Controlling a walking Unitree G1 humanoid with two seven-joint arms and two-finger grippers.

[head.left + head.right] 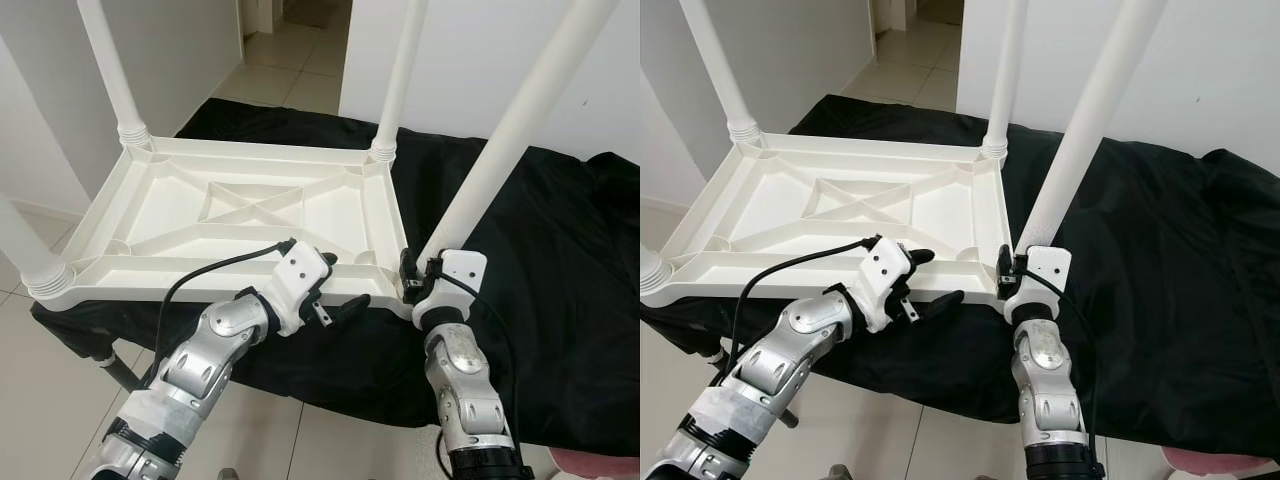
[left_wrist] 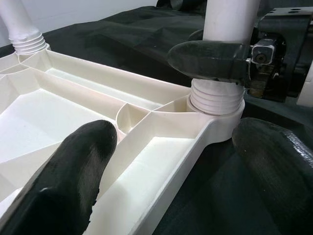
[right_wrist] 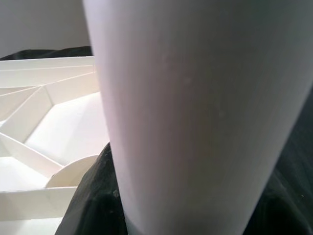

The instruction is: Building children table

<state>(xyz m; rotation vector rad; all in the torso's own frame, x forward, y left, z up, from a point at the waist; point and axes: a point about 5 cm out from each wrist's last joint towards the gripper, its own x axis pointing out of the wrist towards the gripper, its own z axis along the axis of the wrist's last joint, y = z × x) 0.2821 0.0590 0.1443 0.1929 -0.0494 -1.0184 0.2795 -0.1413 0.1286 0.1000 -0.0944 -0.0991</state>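
A white plastic children's table (image 1: 200, 268) lies upside down on a black cloth, with its legs pointing up. My left gripper (image 1: 345, 280) is open and straddles the table's near rim, one finger (image 2: 73, 181) inside the ribbed underside and the other (image 2: 279, 166) outside over the cloth. My right gripper (image 1: 412, 272) is shut on the base of the near-right leg (image 1: 510, 130), just above its threaded collar (image 2: 215, 100). In the right wrist view that leg (image 3: 195, 107) looms very close.
The black cloth (image 1: 560, 250) covers a low surface under the table. Other legs stand at the far left (image 1: 110, 60), far right (image 1: 400, 70) and near left (image 1: 20, 245). Tiled floor (image 1: 300, 430) lies in front, white walls behind, and a pink object (image 1: 600, 465) sits at the bottom right.
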